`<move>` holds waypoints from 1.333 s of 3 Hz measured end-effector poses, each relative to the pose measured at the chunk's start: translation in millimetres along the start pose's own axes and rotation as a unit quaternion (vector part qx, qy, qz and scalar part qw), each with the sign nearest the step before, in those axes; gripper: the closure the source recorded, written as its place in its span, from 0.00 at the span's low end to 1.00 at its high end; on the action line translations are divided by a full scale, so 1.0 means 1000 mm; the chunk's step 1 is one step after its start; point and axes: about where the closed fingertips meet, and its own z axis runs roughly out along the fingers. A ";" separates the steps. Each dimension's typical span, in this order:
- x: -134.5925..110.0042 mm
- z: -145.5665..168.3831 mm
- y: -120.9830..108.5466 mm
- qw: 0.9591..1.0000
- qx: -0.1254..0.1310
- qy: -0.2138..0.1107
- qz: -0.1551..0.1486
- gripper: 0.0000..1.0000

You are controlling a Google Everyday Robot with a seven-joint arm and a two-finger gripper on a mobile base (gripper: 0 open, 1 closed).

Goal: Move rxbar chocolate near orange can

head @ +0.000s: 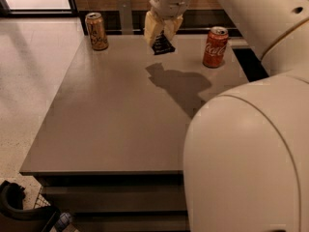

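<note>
A: How far along is it?
B: Partway. The gripper [161, 33] is clamped on the snack bar [164, 45], holding it in the air above the middle of the counter's [111, 110] far edge. The orange can [96, 31] stands at the far-left corner, well apart.
A: Anything hidden?
B: The bar's top sits between the fingers. The arm's shell covers the near-right corner.

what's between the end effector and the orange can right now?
Only bare tabletop, per the camera view. The end effector, holding the rxbar chocolate above the table's far side, sits image-right of the orange can.
</note>
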 end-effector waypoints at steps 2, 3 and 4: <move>-0.079 0.024 0.036 0.997 -0.044 -0.068 -0.002 1.00; -0.109 0.035 0.044 0.995 -0.007 -0.096 0.033 1.00; -0.127 0.043 0.049 0.990 0.028 -0.123 0.067 1.00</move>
